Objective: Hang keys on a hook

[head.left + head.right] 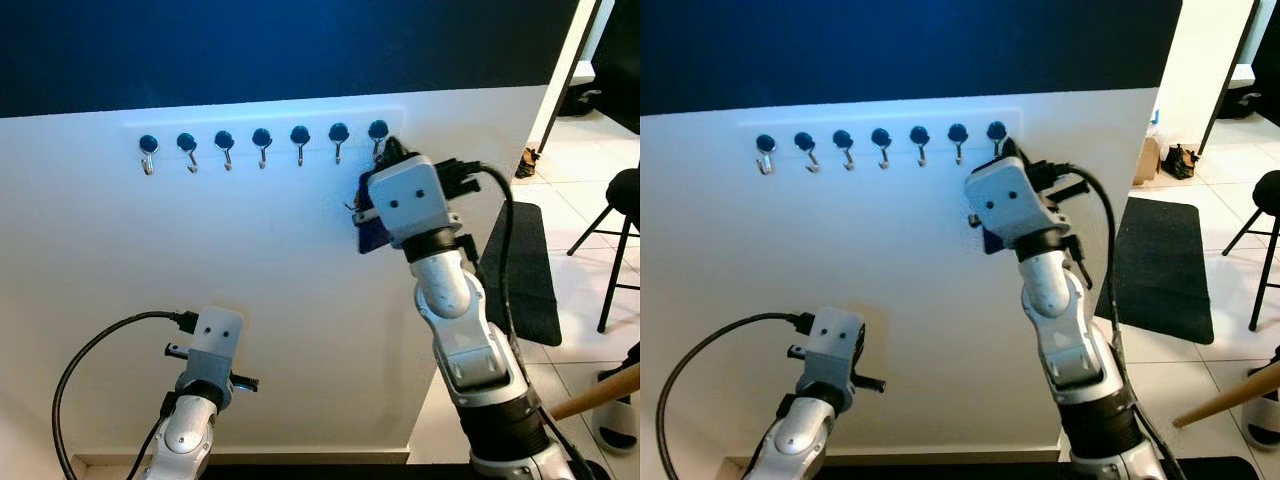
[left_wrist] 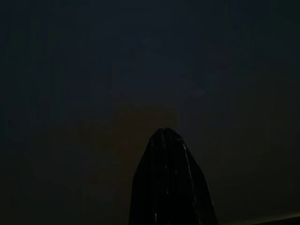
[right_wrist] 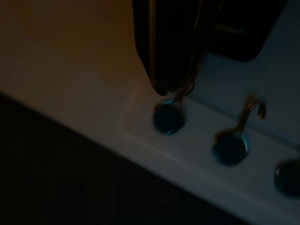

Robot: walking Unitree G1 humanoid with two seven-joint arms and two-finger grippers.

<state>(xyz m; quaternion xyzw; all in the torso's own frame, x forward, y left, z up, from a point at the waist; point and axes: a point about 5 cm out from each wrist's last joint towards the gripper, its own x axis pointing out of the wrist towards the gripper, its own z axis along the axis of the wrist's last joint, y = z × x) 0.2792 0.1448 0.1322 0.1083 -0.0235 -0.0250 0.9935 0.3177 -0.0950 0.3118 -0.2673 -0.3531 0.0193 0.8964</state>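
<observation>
Right gripper: raised to the rightmost hook of the wall rack, its black fingers pinched together on the keys, tips just at the hook's blue knob.
Keys: a thin wire ring shows at the fingertips in the right wrist view; a dark blue fob hangs below the wrist against the white wall.
Handling: light and stiff metal, but the ring is thin and likely slippery, and the fob will swing — best held by the ring itself, so its loop stays free to slide over the hook.
Left gripper: held low before the wall, idle; its fingers are together.
Hidden: the wrist covers the tip of the hook's metal prong from the head views — whether the ring is already over it is unclear. The left wrist view is nearly black.
</observation>
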